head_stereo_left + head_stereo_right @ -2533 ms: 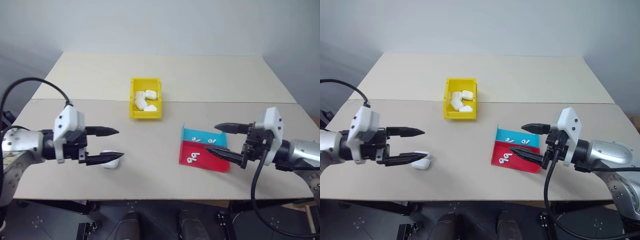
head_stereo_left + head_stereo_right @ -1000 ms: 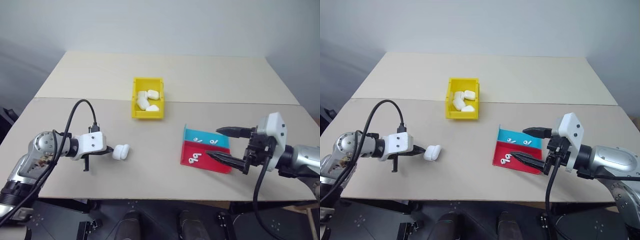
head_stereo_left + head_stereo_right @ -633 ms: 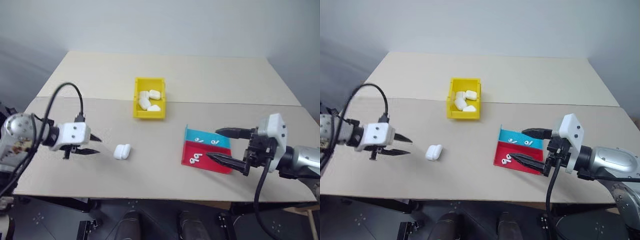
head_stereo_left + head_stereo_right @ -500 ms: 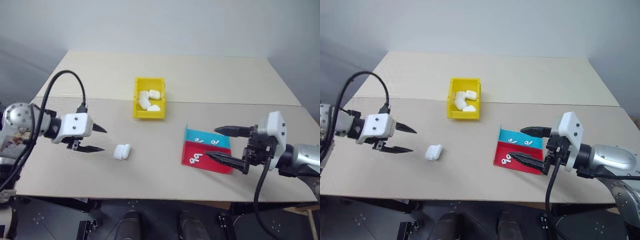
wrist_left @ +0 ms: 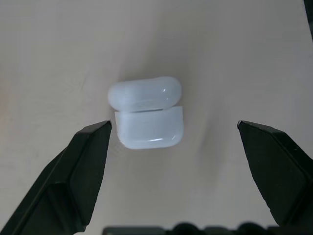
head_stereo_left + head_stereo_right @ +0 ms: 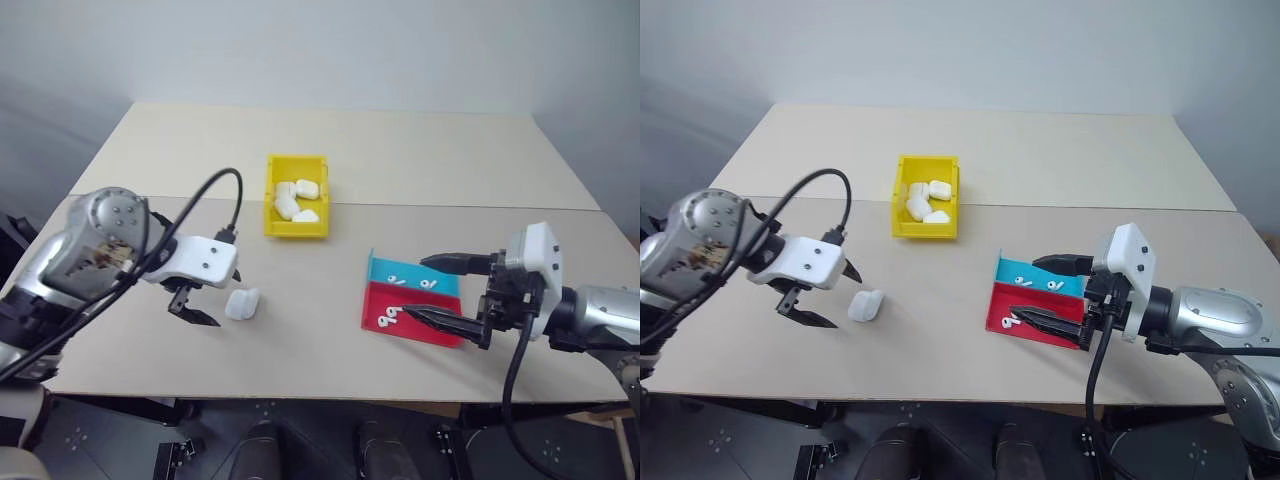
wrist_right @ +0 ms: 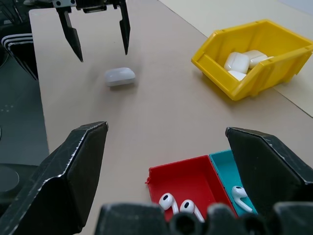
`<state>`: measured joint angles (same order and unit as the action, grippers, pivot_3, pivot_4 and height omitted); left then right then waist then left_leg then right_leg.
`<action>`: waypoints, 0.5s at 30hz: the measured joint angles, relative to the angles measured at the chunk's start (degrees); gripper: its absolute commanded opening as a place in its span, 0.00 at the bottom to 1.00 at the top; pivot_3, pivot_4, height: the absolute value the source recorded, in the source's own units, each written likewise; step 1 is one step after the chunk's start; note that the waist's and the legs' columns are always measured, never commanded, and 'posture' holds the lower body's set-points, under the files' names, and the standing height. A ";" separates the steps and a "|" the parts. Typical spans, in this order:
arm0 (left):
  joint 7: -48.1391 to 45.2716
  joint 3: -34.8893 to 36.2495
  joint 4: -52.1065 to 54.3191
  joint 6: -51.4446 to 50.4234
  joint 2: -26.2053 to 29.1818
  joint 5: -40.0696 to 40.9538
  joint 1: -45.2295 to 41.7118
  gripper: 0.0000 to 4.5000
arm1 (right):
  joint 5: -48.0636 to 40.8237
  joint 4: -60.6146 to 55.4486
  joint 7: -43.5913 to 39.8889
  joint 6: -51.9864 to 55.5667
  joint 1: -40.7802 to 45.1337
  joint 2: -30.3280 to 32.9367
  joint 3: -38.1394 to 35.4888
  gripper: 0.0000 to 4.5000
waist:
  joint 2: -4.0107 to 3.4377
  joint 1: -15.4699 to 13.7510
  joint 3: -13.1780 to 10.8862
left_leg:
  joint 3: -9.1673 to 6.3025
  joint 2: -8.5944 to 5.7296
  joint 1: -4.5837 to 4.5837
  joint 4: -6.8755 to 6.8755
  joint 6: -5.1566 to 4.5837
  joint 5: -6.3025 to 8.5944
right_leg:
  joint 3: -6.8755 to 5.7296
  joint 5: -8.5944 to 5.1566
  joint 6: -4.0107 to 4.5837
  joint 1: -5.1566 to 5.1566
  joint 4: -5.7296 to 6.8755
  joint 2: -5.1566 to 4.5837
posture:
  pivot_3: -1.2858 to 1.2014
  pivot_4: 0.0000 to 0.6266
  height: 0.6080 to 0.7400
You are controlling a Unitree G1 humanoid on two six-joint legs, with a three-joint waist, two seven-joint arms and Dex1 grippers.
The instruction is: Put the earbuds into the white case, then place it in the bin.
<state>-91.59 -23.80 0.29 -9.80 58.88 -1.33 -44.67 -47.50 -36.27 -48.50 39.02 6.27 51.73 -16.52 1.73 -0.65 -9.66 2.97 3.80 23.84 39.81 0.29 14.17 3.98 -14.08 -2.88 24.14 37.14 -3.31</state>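
Since a second ago the left gripper (image 6: 205, 303) has turned and come down toward the white case, and we now see its fingers spread wide around the case with nothing held. We find the table (image 6: 420, 160) bearing the bin (image 6: 297, 220), bright yellow and holding other white cases, beyond the flat red-and-teal tray (image 6: 415, 300), where the earbuds (image 7: 176, 204) lie. The case lies on its side on bare table between the spread fingers (its lid looks shut), glossy and unmarked, its long axis across them. The right gripper (image 6: 432, 290) hovers wide open over the tray, empty.
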 measured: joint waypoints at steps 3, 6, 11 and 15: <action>1.14 -1.37 -1.69 0.52 -1.98 -3.95 -0.13 0.99 | -0.02 -0.51 0.36 0.00 -0.35 0.00 -0.05 1.00 | 0.00 0.00 0.00 | -0.01 0.00 0.01 0.00 0.00 0.00 | -0.01 0.00 0.00 0.01 -0.01 0.00 | 0.52 0.24 1.00; 2.26 -2.54 -2.61 0.21 -3.90 -6.87 -0.26 0.99 | -0.02 -0.99 0.82 0.00 -0.67 0.01 -0.14 1.00 | 0.01 0.00 0.00 | -0.02 0.00 0.02 0.00 -0.01 0.00 | -0.01 0.00 0.00 0.01 -0.02 0.00 | 0.52 0.24 1.00; 3.19 -3.21 -2.62 -2.64 -6.21 -9.78 -0.26 0.99 | -0.10 -2.17 1.29 0.00 -1.69 0.01 -0.52 1.00 | 0.01 0.00 0.00 | -0.02 0.00 0.02 0.00 -0.01 0.00 | 0.00 0.00 0.00 0.01 -0.01 0.00 | 0.52 0.24 1.00; 2.91 -3.58 -2.37 -3.90 -6.59 -11.02 -0.25 0.99 | -0.44 -2.70 1.43 0.00 -2.11 0.01 -0.76 1.00 | 0.01 0.08 0.01 | -0.03 0.00 0.01 0.00 -0.01 0.00 | 0.00 0.00 0.00 0.01 0.01 0.00 | 0.52 0.24 1.00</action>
<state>-88.68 -27.37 -2.08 -13.70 52.29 -12.35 -44.93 -47.93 -38.97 -47.07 39.02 4.16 51.73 -17.28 1.74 -0.57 -9.66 2.95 3.81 23.85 39.81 0.28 14.18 3.97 -14.08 -2.88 24.15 37.14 -3.31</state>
